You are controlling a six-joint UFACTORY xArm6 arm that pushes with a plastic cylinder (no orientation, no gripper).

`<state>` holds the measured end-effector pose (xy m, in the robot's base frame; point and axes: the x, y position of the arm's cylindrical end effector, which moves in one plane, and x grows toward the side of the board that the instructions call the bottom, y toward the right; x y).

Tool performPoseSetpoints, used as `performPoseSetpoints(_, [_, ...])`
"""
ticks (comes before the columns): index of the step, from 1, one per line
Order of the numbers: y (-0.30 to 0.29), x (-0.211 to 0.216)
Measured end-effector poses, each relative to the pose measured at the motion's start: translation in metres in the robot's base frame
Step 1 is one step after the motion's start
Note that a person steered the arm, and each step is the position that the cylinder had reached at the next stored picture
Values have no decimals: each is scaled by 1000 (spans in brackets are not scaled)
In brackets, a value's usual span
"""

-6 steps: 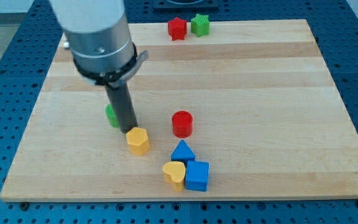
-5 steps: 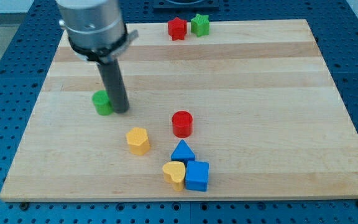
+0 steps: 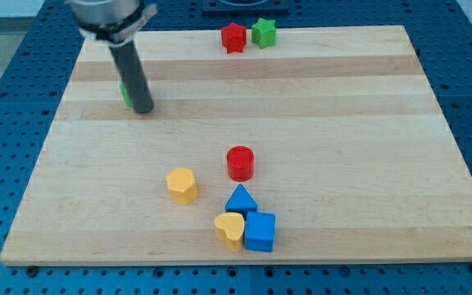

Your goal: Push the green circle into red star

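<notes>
The green circle point(image 3: 124, 93) lies at the board's upper left, mostly hidden behind my rod; only a thin green sliver shows at the rod's left edge. My tip point(image 3: 142, 109) rests on the board touching the circle's lower right side. The red star point(image 3: 233, 38) stands at the view's top near the board's far edge, well to the right of my tip.
A green star point(image 3: 263, 33) sits just right of the red star. A red cylinder point(image 3: 240, 163), a yellow hexagon point(image 3: 182, 185), a blue triangle point(image 3: 240, 199), a yellow heart point(image 3: 229, 229) and a blue cube point(image 3: 260, 231) cluster at the lower middle.
My tip has moved up and slightly left from beside the yellow hexagon. The green circle has been pushed up the board with it, and is now more hidden behind the rod.
</notes>
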<state>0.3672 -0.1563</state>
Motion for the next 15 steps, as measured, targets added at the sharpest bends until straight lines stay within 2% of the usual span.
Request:
performPoseSetpoints(1, [-1, -4])
performPoseSetpoints(3, [-58, -13])
performPoseSetpoints(5, [-56, -82])
performPoseSetpoints(6, [-60, -75])
performPoseSetpoints(7, [-98, -73])
performPoseSetpoints(8, [-104, -97])
performPoseSetpoints(10, [12, -128])
performPoseSetpoints(11, [47, -133])
performPoseSetpoints(12, [43, -131])
performPoseSetpoints(13, [25, -109])
performPoseSetpoints(14, [25, -89])
performPoseSetpoints(15, [38, -91])
